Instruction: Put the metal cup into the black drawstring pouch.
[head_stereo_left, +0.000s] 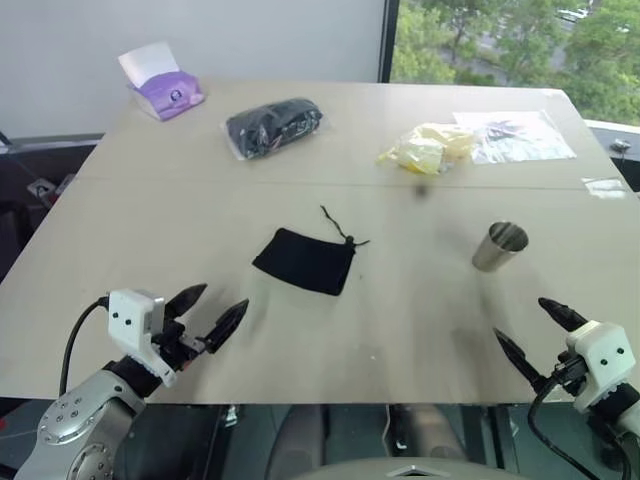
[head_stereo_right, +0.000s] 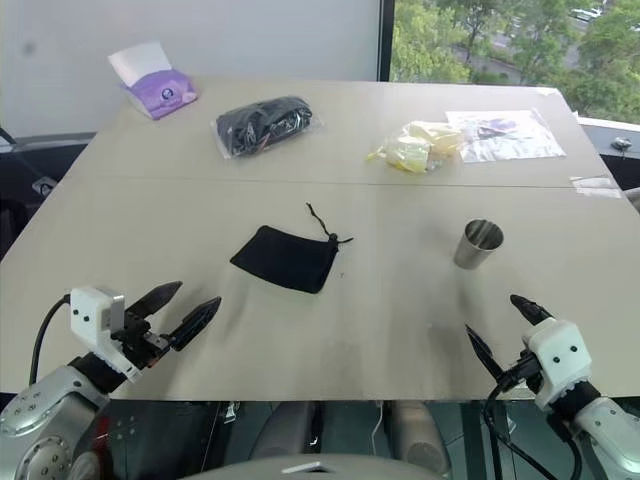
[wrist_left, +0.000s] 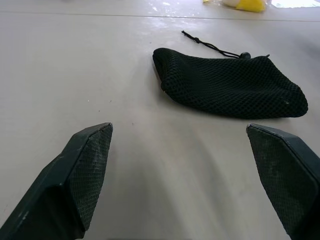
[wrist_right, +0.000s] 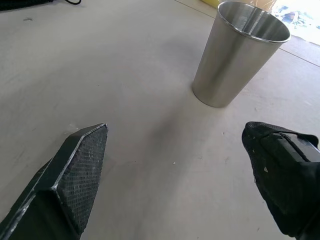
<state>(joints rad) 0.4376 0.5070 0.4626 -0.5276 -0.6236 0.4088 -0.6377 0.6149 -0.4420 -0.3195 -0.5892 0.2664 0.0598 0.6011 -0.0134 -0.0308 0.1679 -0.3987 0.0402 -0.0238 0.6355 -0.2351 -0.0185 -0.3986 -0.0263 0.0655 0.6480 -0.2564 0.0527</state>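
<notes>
1. Both pincers hang low over the near edge of the bench (head_stereo_left: 400, 340), each with its two black fingers spread wide and nothing between them. The left pincer (head_stereo_left: 217, 308) and the right pincer (head_stereo_left: 530, 330) touch neither the bench nor any object.

2. Ahead of the right pincer, the metal cup (head_stereo_left: 499, 246) stands upright on the bench with its mouth up, apart from the fingers.

3. Ahead of the left pincer and toward the middle of the bench, the black drawstring pouch (head_stereo_left: 305, 261) lies flat, its cord (head_stereo_left: 337, 226) trailing away from the far corner. It also lies clear of the fingers.

4. Judging by this layout, the step in hand is the first reach: right pincer to the cup, left pincer to the pouch.

5. To do it well, the right pincer should go forward level, straddle the cup's wall about mid-height and close gently, since the smooth tapered steel may slip upward or tip if pinched near the rim.

6. The left pincer probably needs the pouch's cord end, where the mouth seems to be; whether that mouth is drawn closed cannot be told from here.

7. Far beyond both pincers lie a plastic-wrapped black bundle (head_stereo_left: 272, 126), a yellow packet (head_stereo_left: 425, 149) and a purple tissue pack (head_stereo_left: 165, 90), none of them needed.
</notes>
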